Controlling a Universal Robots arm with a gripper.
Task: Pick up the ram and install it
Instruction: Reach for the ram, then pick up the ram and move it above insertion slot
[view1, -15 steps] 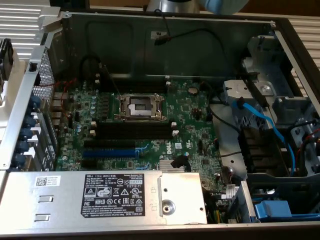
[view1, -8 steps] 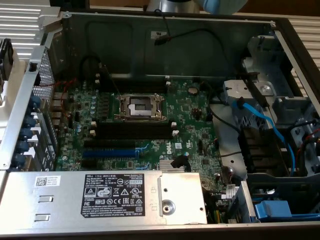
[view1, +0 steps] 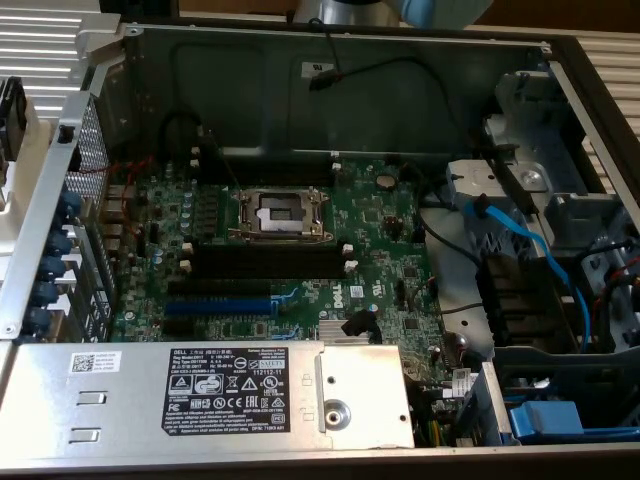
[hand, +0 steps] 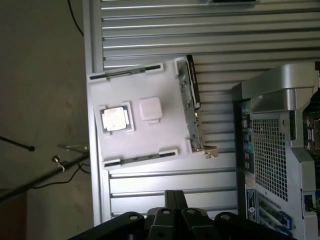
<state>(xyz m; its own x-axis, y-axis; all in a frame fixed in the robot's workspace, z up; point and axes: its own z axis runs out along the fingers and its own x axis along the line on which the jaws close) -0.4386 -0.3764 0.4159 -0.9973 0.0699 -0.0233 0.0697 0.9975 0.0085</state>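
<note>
Your gripper (hand: 173, 196) is pinched shut with nothing in it, and it hangs just off one side of the white tray (hand: 125, 85). The ram (hand: 193, 85) stands on its thin edge along the tray's sides nearest the gripper and farthest from it, and its long way runs toward the computer case. You see the ram edge-on, so its chips and label are hard to make out.
</note>
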